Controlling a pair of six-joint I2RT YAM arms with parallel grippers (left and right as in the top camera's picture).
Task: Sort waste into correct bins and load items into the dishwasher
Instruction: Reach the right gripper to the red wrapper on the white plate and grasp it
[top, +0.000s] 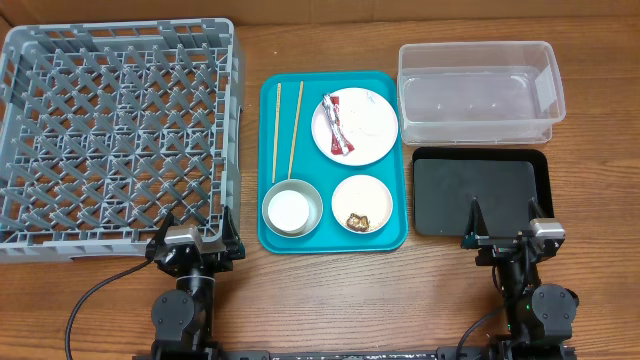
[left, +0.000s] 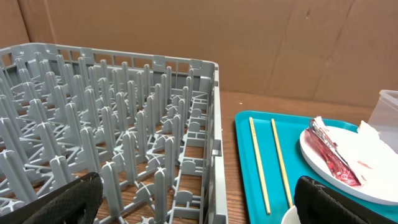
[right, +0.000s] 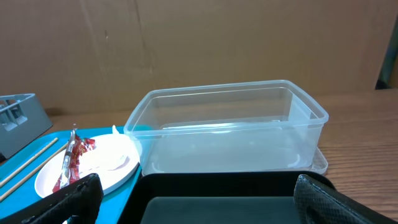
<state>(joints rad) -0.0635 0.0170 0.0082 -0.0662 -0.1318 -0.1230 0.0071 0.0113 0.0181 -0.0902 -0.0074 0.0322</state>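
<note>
On the teal tray (top: 300, 238) lie a white plate (top: 368, 118) with a red-and-white wrapper (top: 336, 126) and a white napkin, two chopsticks (top: 295, 130), a steel-grey bowl (top: 312, 215) holding a white cup (top: 287, 210), and a pinkish-white bowl (top: 362, 200) with a brown morsel (top: 357, 219). The grey dish rack (top: 115, 135) stands at left. The clear tub (top: 478, 90) and black tray (top: 478, 192) are at right. My left gripper (top: 195, 240) is open at the rack's near right corner. My right gripper (top: 505, 232) is open over the black tray's near edge.
A cardboard wall (left: 249, 43) stands behind the table. In the left wrist view the rack's pegs (left: 124, 124) fill the left, with the chopsticks (left: 273, 162) and plate (left: 360, 162) at right. The right wrist view shows the tub (right: 227, 130) beyond the black tray (right: 217, 193).
</note>
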